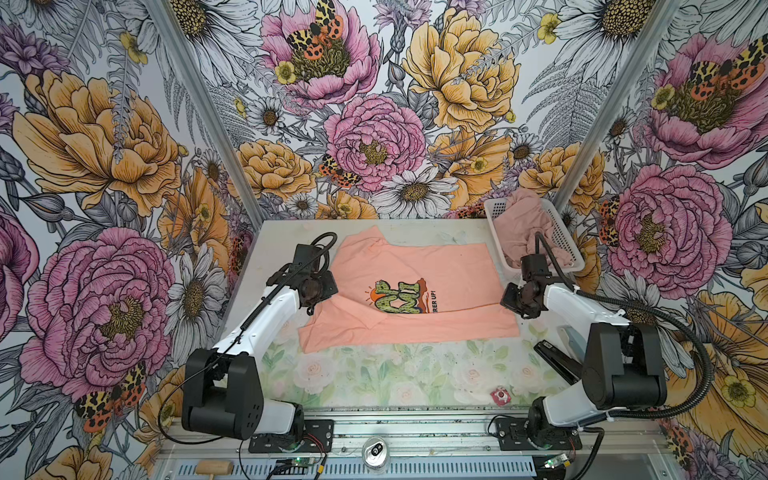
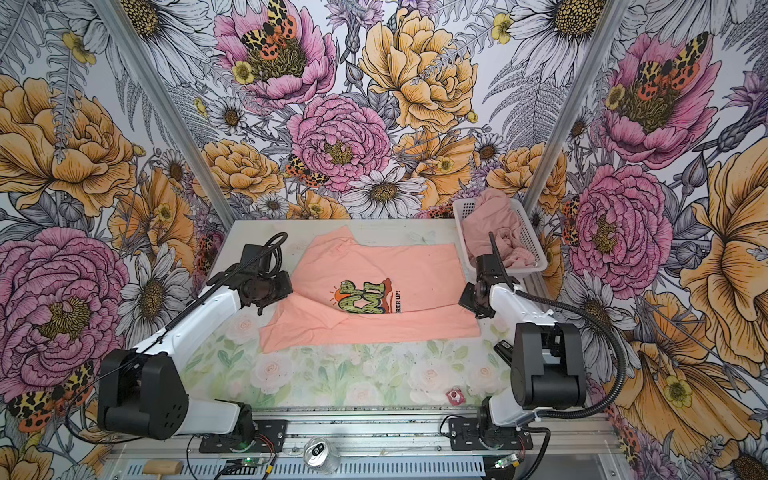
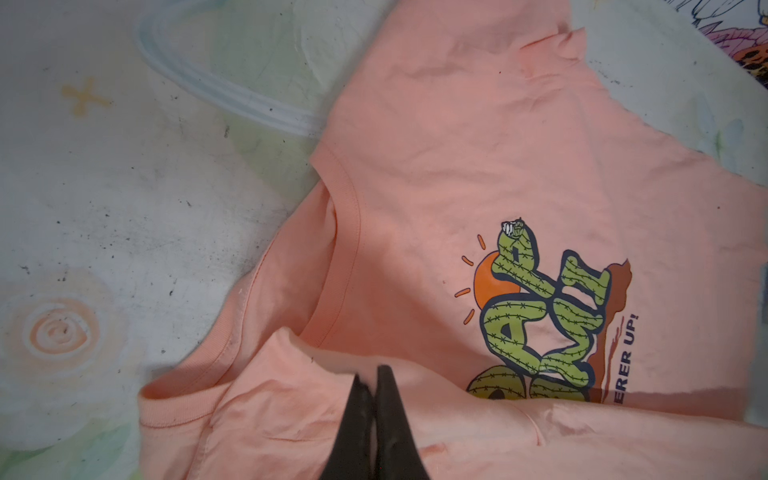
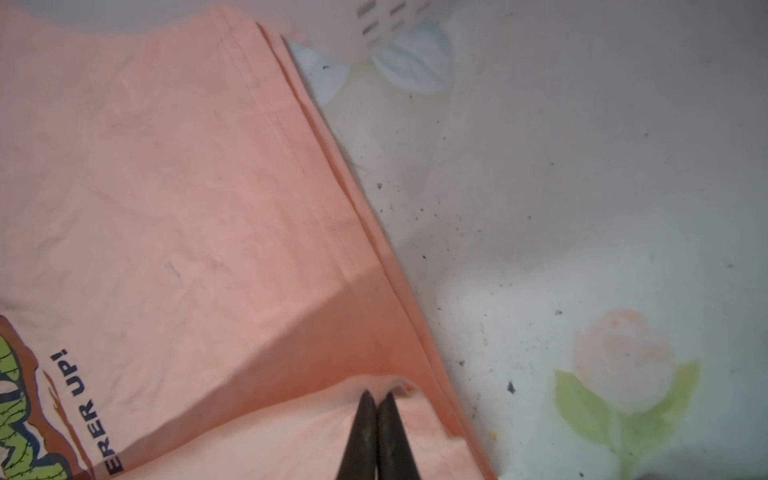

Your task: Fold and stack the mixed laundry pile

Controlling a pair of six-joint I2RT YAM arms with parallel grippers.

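Peach-orange T-shirt (image 1: 415,262) lies spread across the middle of the desk (image 1: 374,374), its near part doubled over the chest graphic (image 1: 399,297). Left pincer (image 3: 376,370) and right pincer (image 4: 377,395), jaws pressed narrow, each pinch one end of that folded edge. Dusty-pink garment (image 1: 519,226) sits bunched in the white basket (image 1: 563,237) at the far right corner.

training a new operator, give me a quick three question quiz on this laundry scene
1. True or false: the pink garment lies in the basket.
2. What do the left claw and right claw pinch? A shirt B basket C pink garment
3. Fill in: the shirt's folded-up flap partly covers its ____.
Key: 1 true; 2 A; 3 graphic.
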